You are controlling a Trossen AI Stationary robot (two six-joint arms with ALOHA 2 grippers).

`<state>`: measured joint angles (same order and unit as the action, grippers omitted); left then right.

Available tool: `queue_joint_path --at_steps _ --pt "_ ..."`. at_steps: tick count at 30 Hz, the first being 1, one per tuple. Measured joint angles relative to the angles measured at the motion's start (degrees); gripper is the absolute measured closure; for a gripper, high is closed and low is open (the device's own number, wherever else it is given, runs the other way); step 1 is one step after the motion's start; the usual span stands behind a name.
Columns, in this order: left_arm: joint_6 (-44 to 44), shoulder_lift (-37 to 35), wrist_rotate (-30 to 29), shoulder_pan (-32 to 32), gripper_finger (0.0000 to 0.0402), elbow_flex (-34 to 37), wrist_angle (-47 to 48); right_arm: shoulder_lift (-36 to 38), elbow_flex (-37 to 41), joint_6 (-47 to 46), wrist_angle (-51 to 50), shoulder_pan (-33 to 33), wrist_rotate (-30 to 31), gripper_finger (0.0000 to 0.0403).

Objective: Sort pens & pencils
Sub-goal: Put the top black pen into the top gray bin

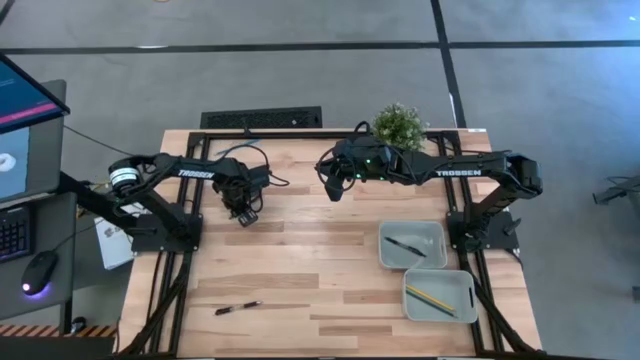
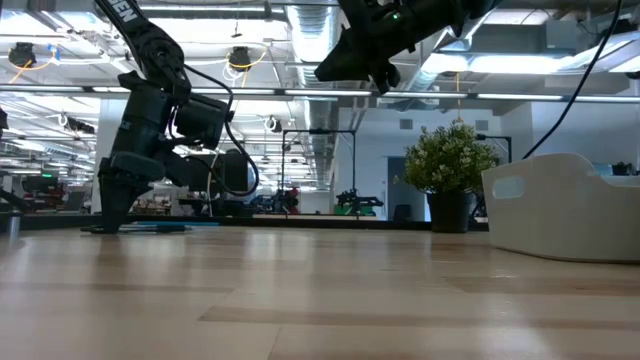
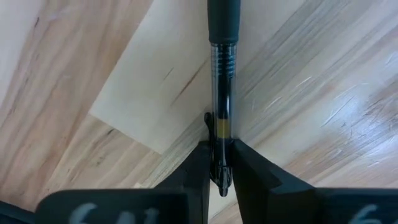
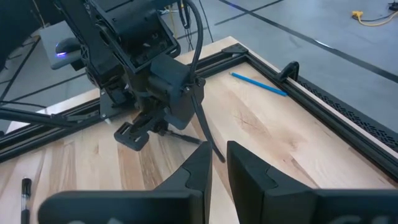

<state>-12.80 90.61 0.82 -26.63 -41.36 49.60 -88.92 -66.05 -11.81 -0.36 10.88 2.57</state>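
Two pens matter to you here. Your left pincer point(image 1: 246, 214) is down on the bench point(image 1: 300, 260), pinching a black pen point(image 3: 221, 93) at its end; the pen lies flat, long axis running straight out from the fingers. Another pen point(image 1: 237, 308) lies at seven o'clock, lengthwise three-to-nine. Your right pincer point(image 1: 334, 190) hangs raised, partly open, holding nothing.

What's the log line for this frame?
left hand: shut on pen at table | right hand: part open, empty, raised | trays: pen, yellow pencil
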Motion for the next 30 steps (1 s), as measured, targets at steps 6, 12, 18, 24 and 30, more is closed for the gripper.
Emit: queue_joint_path --at_steps 6,12,18,24,30 --pt "-0.3 0.0 0.3 0.3 0.0362 -0.2 0.0 0.0 0.0 0.0 0.0 0.0 0.0 0.0331" --pt "-0.3 -1.2 0.8 0.3 0.0365 -1.4 0.5 0.0 0.0 0.0 0.0 0.0 0.0 0.0331" --pt "-0.2 -5.5 4.6 0.2 0.0362 -2.2 -2.3 0.0 0.0 0.0 0.0 0.0 0.0 0.0331" --pt "-0.8 -12.2 9.5 0.2 0.0362 -2.3 -3.6 0.4 0.0 -0.2 -1.1 0.0 0.0 0.0331" --pt "-3.2 -20.6 12.8 -0.3 0.0361 -2.4 -7.7 3.8 0.0 -0.2 -1.7 0.0 0.0 0.0331"
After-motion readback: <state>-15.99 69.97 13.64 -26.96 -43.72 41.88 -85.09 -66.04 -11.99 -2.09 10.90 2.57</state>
